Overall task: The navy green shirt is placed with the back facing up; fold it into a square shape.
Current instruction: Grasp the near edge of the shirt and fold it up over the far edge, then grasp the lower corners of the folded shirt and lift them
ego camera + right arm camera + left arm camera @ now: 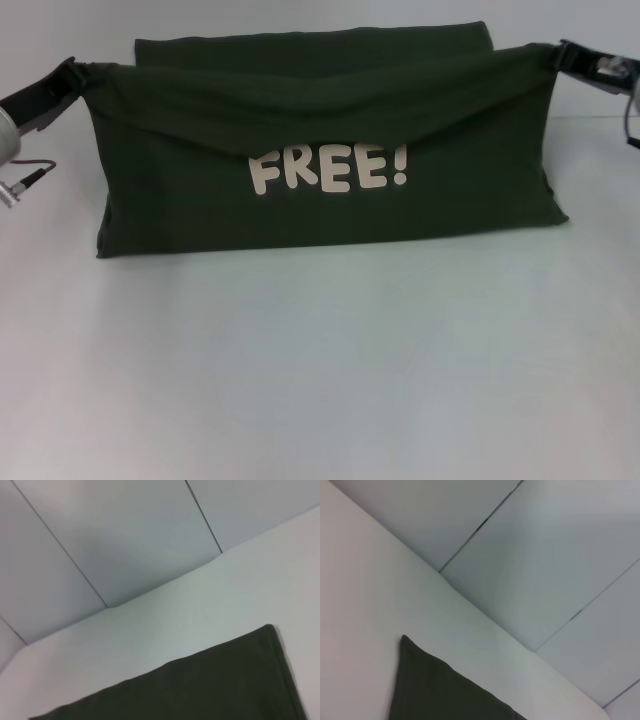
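Observation:
The navy green shirt [330, 210] hangs stretched across the middle of the head view, its cream "FREE!" letters facing me and its lower edge resting on the white table [320, 380]. A further part of the cloth lies flat behind, near the table's back. My left gripper [72, 80] is shut on the shirt's upper left corner, lifted off the table. My right gripper [562, 55] is shut on the upper right corner at about the same height. Only a corner of the shirt [435, 690] shows in the left wrist view, and an edge of the shirt [200, 685] in the right wrist view.
White table surface spreads in front of the shirt. A pale panelled wall [545, 555] stands behind the table, also seen as the wall [125, 535] in the right wrist view. A cable connector [25, 182] hangs from the left arm.

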